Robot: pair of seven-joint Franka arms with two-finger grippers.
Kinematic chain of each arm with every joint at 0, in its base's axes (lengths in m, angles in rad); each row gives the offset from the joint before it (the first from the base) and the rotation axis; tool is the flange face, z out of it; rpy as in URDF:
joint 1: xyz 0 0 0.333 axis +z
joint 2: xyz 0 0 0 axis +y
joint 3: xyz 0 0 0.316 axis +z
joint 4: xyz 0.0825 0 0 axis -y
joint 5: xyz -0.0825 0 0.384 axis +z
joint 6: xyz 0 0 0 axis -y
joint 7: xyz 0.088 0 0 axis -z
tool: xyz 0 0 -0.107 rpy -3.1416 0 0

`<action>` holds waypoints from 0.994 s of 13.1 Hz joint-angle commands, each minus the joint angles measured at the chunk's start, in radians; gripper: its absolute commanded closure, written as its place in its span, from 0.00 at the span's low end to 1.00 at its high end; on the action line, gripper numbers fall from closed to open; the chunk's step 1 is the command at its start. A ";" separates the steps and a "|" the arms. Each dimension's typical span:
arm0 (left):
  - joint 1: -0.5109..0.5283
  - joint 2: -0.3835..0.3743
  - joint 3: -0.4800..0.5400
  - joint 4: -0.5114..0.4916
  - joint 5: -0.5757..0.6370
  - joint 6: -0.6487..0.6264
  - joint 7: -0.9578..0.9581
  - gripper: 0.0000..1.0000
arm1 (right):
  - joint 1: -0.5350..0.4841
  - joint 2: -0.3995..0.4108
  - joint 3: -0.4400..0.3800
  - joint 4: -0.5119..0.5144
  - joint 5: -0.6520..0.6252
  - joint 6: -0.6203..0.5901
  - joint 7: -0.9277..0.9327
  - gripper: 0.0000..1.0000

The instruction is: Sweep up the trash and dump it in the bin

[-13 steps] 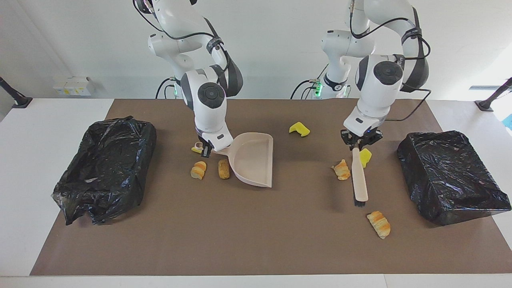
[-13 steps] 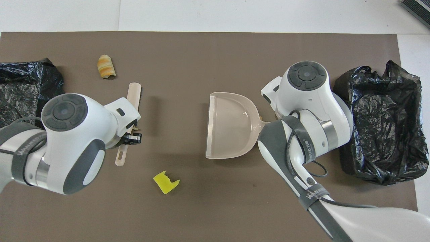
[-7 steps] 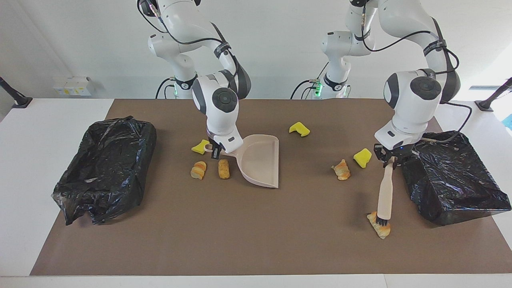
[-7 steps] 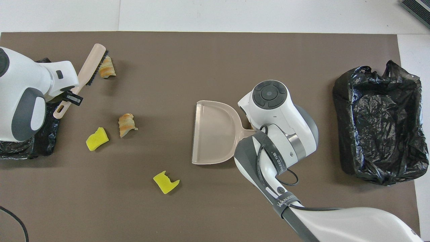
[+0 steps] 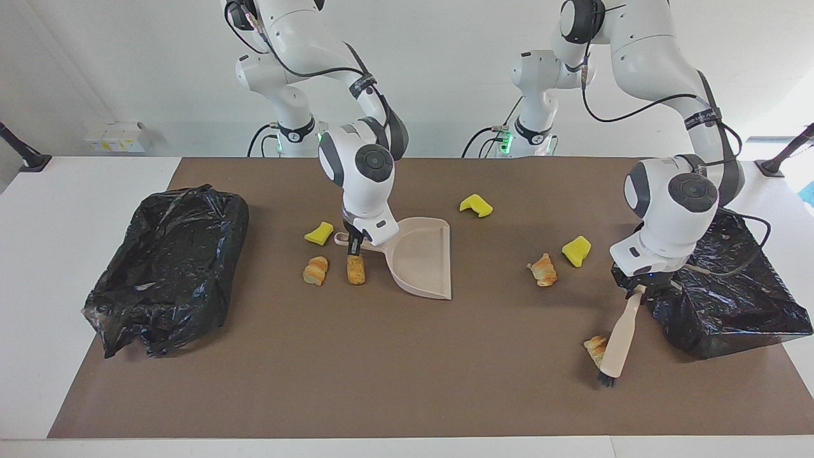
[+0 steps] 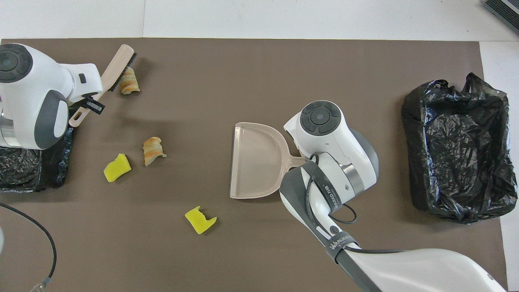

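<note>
My left gripper (image 5: pixel 638 291) is shut on the handle of the beige brush (image 5: pixel 619 336), at the edge of the bin at the left arm's end. The brush (image 6: pixel 116 67) slants down with its bristles against a striped croissant (image 5: pixel 594 346), which also shows in the overhead view (image 6: pixel 129 81). My right gripper (image 5: pixel 353 242) is shut on the handle of the beige dustpan (image 5: pixel 425 257), whose pan (image 6: pixel 255 160) rests on the mat. More trash lies around: two rolls (image 5: pixel 356 270) (image 5: pixel 315 270), a croissant (image 5: pixel 544 270) and three yellow sponge chunks (image 5: pixel 318 233) (image 5: pixel 475 205) (image 5: pixel 576 250).
A bin lined with a black bag (image 5: pixel 731 299) stands at the left arm's end, another (image 5: pixel 168 267) at the right arm's end. A brown mat (image 5: pixel 381 381) covers the table. Small white boxes (image 5: pixel 114 137) sit on the table's edge by the robots.
My left arm has swung the brush away from the middle croissant and sponge toward the bin at its end, onto the croissant farthest from the robots. The dustpan has shifted slightly toward the middle.
</note>
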 commanded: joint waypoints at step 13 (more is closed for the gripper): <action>-0.188 -0.328 -0.017 -0.151 -0.120 -0.529 -0.160 1.00 | 0.017 -0.005 0.004 0.033 -0.129 -0.081 0.039 1.00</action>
